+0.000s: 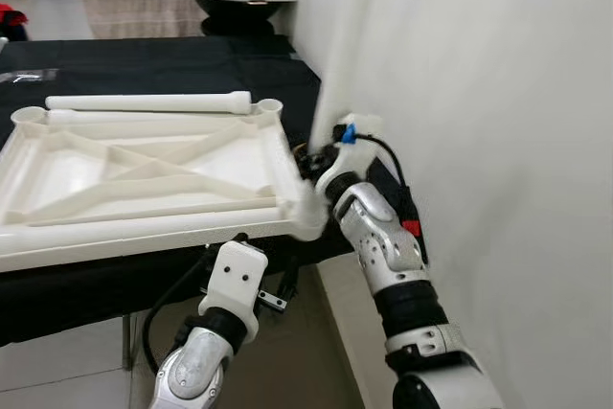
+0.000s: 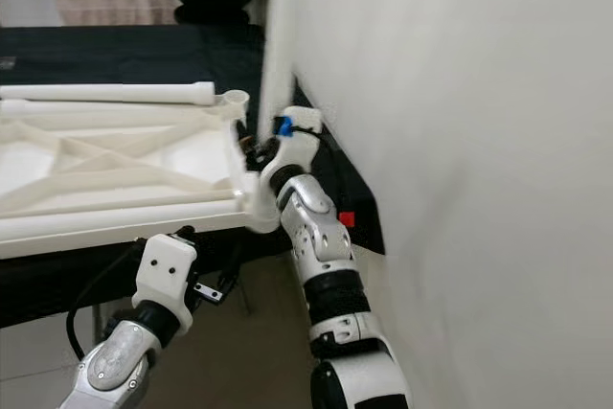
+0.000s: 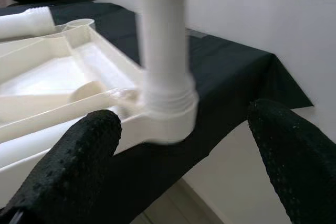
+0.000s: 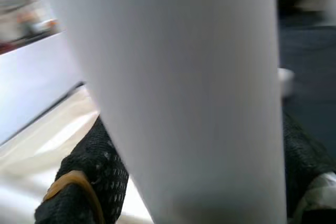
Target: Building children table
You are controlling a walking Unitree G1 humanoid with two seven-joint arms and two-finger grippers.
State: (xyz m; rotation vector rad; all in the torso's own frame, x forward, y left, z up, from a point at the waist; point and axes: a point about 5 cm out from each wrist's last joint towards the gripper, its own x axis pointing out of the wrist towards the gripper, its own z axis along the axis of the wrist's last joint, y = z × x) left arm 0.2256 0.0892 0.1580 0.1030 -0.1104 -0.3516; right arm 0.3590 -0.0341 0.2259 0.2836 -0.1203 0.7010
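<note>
Black desk (image 1: pixel 144 64) carries the white tabletop (image 1: pixel 144 174), upside down, along its near edge. One loose leg (image 1: pixel 148 101) lies at the tabletop's far edge. An upright leg (image 3: pixel 163 51) stands in the near right corner socket (image 3: pixel 165 121). Right gripper (image 4: pixel 178 182) is closed around that leg. Left gripper (image 3: pixel 184 150) hangs below the desk edge, jaws wide, just short of the socket.

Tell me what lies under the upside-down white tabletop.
The tabletop rests on a table covered by a black cloth; its near edge overhangs. The left gripper sits open below the corner socket, where the right gripper holds a white leg. Anything beneath its middle is hidden.
</note>
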